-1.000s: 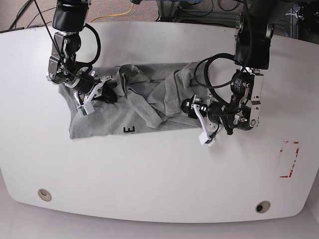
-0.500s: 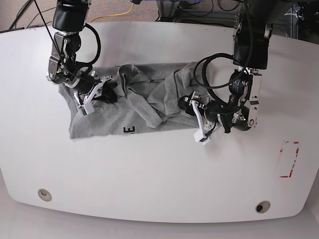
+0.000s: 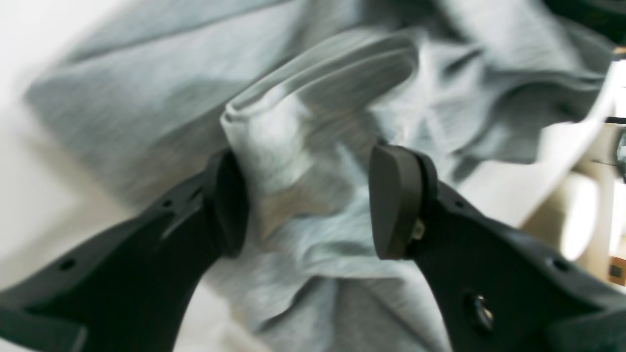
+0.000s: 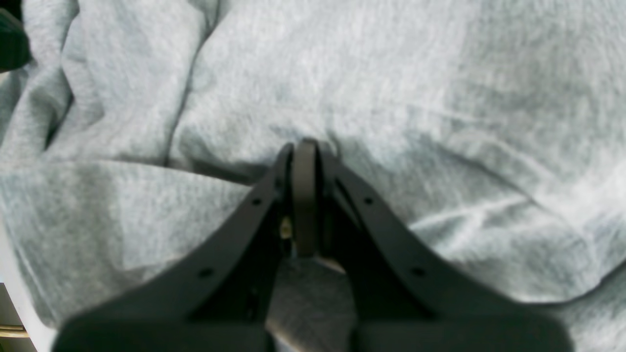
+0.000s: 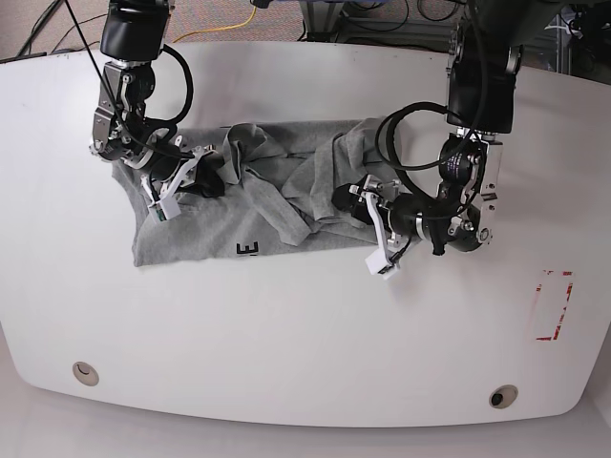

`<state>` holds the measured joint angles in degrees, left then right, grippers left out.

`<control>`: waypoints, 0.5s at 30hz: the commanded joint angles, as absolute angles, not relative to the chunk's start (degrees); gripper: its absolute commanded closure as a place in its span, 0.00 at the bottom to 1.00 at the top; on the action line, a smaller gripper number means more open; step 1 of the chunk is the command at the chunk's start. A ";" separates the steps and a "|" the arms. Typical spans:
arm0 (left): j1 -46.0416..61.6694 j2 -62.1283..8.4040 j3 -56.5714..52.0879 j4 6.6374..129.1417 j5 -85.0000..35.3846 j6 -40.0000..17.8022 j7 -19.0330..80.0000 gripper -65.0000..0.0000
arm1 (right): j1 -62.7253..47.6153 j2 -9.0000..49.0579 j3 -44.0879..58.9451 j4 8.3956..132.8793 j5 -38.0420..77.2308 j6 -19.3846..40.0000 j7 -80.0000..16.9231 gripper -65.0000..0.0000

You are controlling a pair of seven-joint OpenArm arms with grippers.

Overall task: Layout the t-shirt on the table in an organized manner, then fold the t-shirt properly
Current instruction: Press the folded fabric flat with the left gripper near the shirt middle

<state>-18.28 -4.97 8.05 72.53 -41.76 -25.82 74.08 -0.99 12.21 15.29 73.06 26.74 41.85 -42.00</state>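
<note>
The heather-grey t-shirt (image 5: 286, 205) lies crumpled on the white table (image 5: 286, 334), with a dark letter (image 5: 248, 249) showing at its near hem. My left gripper (image 5: 363, 212) is open at the shirt's right edge. In the left wrist view this left gripper (image 3: 308, 200) straddles a bunched ridge of the t-shirt (image 3: 293, 146), and one pad (image 3: 230, 205) touches the cloth. My right gripper (image 5: 202, 181) rests on the shirt's left part. In the right wrist view this right gripper (image 4: 304, 146) is shut, pinching the t-shirt (image 4: 391, 98), with wrinkles running to its tip.
A red tape outline (image 5: 554, 305) marks the table's right side. Two round grommets (image 5: 85, 372) (image 5: 502, 396) sit near the front edge. Cables and a yellow cord (image 5: 239, 24) lie beyond the far edge.
My left gripper has shifted slightly at the shirt's right edge, jaws still open. The right arm has not moved.
</note>
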 commanded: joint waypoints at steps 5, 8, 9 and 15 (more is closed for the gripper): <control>-19.82 -4.97 9.89 73.54 -45.76 -26.24 73.54 0.46 | -2.07 12.26 14.64 71.69 18.42 40.00 -50.68 0.97; -19.91 -4.97 11.91 73.54 -45.93 -26.24 73.27 0.46 | -2.07 12.26 14.64 71.69 18.42 40.00 -50.68 0.97; -19.91 -4.97 12.26 73.54 -45.93 -26.15 73.27 0.47 | -2.07 12.26 14.64 71.69 18.42 40.00 -50.68 0.97; -20.00 -4.97 13.41 73.45 -45.93 -25.98 73.19 0.65 | -2.07 12.26 14.64 71.69 18.42 40.00 -50.68 0.97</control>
<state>-18.31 -4.82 13.37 72.53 -44.71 -25.78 73.89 -0.99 12.19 15.29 73.06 26.74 41.85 -42.02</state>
